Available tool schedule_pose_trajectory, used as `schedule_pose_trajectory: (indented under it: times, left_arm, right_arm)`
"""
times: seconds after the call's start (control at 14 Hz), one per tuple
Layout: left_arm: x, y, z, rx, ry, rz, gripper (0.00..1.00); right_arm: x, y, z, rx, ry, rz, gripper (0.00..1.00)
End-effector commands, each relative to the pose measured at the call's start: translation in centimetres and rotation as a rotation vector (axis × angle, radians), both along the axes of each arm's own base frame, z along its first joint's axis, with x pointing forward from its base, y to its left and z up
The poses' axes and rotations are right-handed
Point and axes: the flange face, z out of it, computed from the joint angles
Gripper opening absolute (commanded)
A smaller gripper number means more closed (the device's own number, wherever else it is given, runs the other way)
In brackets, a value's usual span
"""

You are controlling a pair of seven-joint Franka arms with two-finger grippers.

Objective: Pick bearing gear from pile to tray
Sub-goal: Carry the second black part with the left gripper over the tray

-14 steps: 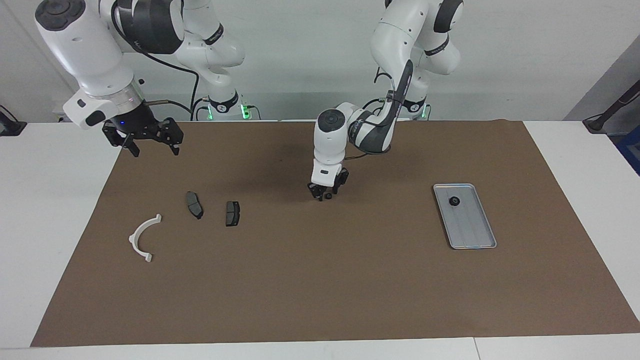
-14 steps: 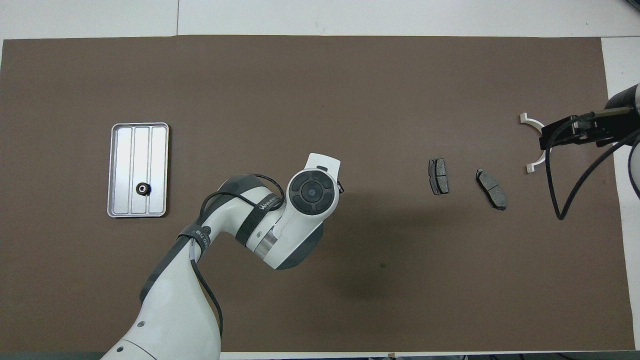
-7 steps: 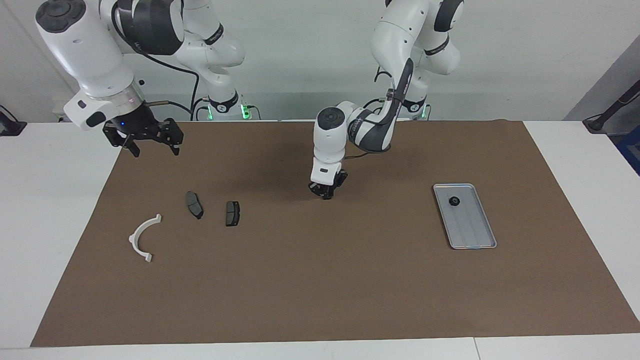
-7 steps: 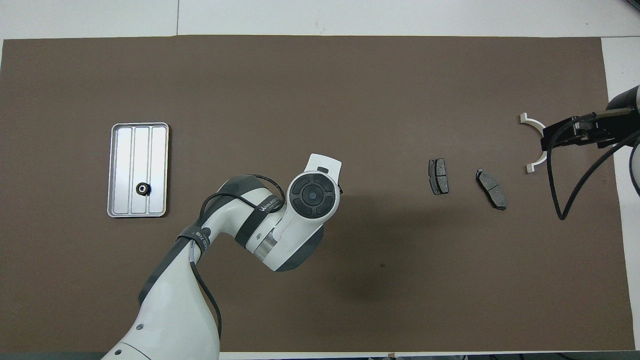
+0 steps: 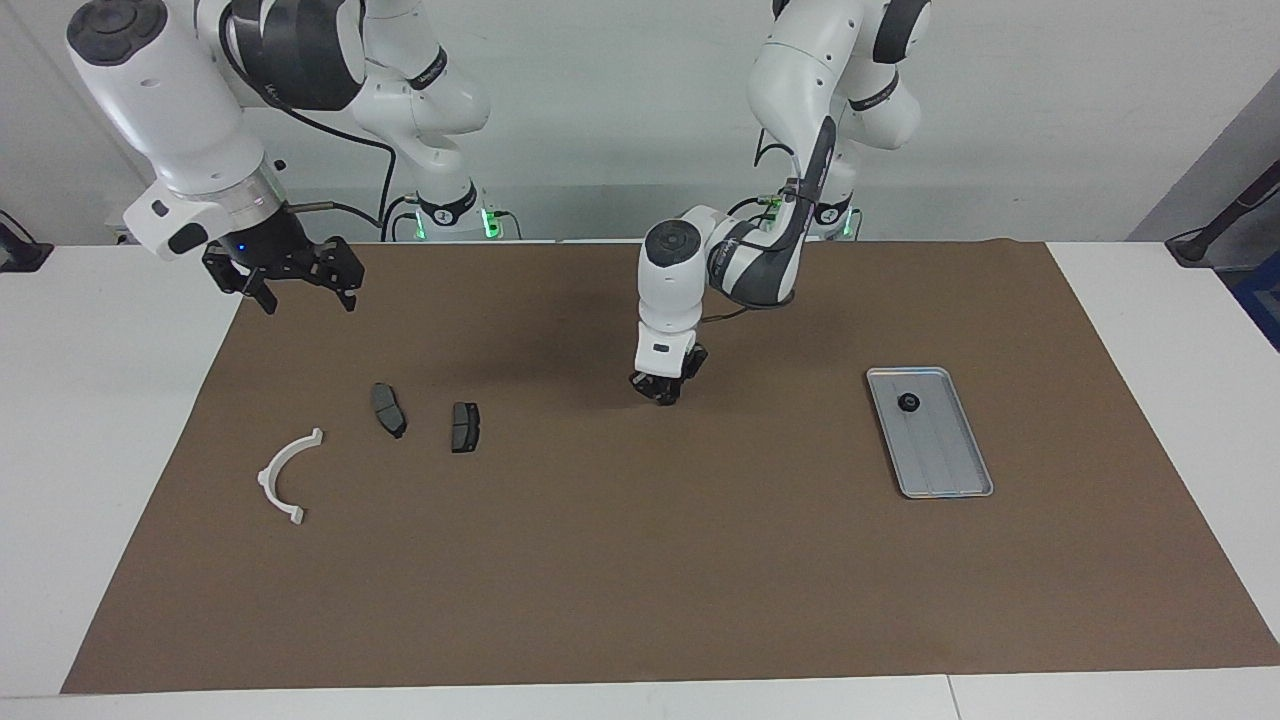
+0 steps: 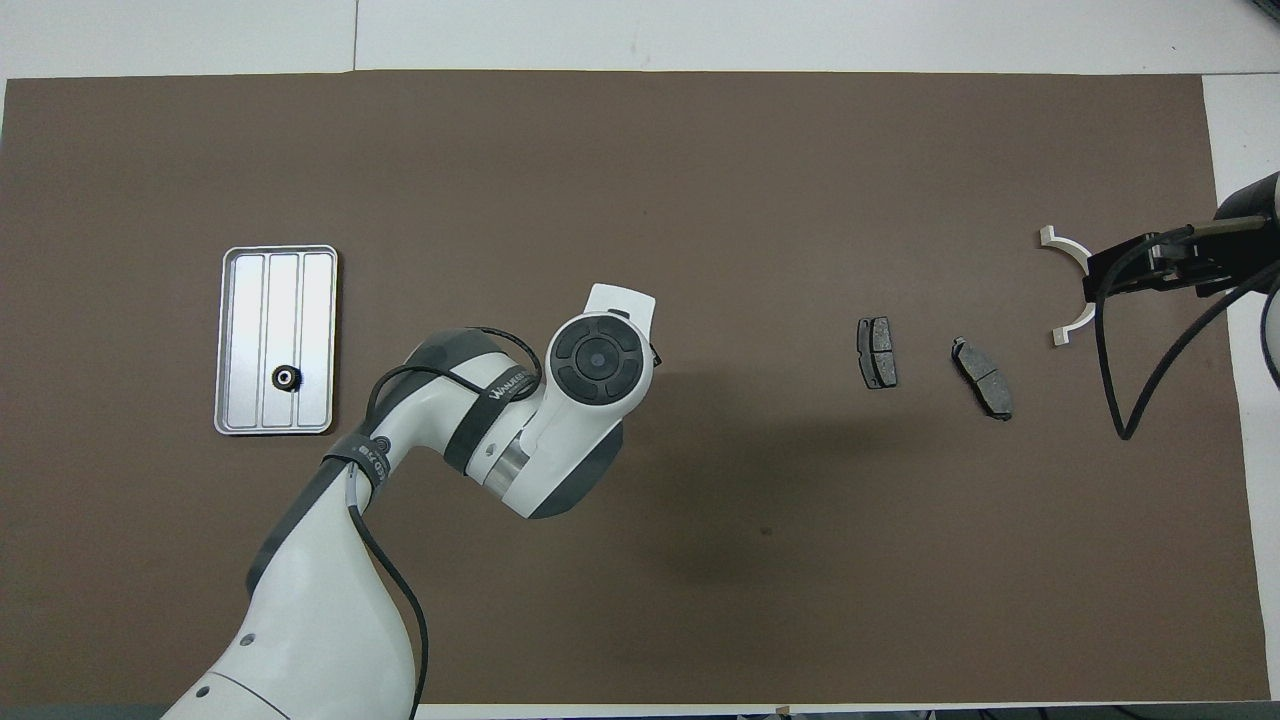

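Note:
My left gripper (image 5: 665, 393) hangs just above the middle of the brown mat, shut on a small black bearing gear that barely shows between the fingers. In the overhead view the arm's wrist (image 6: 597, 360) hides both. The silver tray (image 5: 975, 470) lies toward the left arm's end and also shows in the overhead view (image 6: 228, 330). One black bearing gear (image 5: 908, 403) lies in it, seen from overhead too (image 6: 286, 377). My right gripper (image 5: 300, 292) waits open in the air by the mat's edge at the right arm's end.
Two dark brake pads (image 5: 388, 409) (image 5: 465, 427) and a white curved bracket (image 5: 285, 475) lie toward the right arm's end. From overhead the pads (image 6: 877, 352) (image 6: 983, 377) show, and the right gripper (image 6: 1090, 272) covers the bracket's (image 6: 1068, 243) middle.
The left gripper shut on the small black gear that lay beside its fingers, then moved toward the tray's end. The right arm barely moved.

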Motion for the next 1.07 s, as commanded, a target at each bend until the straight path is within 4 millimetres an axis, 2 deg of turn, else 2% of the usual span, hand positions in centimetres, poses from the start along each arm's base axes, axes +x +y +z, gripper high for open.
schedule_pose_trajectory:
  times: [0.0,0.14,0.29,0.57,0.86,1.0]
  left_arm:
    - [2.6,4.4,4.3,0.009,-0.028,0.016,0.0]
    - [4.2,8.1,6.2,0.019,-0.017,-0.014,0.0]
    - [6.5,12.8,6.2,0.03,-0.005,-0.042,0.0]
    - [10.4,23.9,6.0,0.048,0.029,-0.125,0.0]
    - [12.5,32.8,6.0,0.041,0.007,-0.194,0.0]
    - [13.0,36.1,5.7,0.043,-0.005,-0.218,0.0]
  right_arm:
    - [-0.8,-0.6,0.2,0.002,0.006,0.002,1.0]
    - [-0.8,-0.6,0.1,0.002,0.009,0.001,1.0]
    - [-1.0,-1.0,0.1,0.003,0.019,-0.005,1.0]
    - [-1.1,-1.0,0.1,0.003,0.022,-0.01,1.0]
    - [-1.2,-1.0,0.0,0.003,0.023,-0.01,1.0]
    - [-1.2,-1.0,0.0,0.001,0.023,-0.01,1.0]
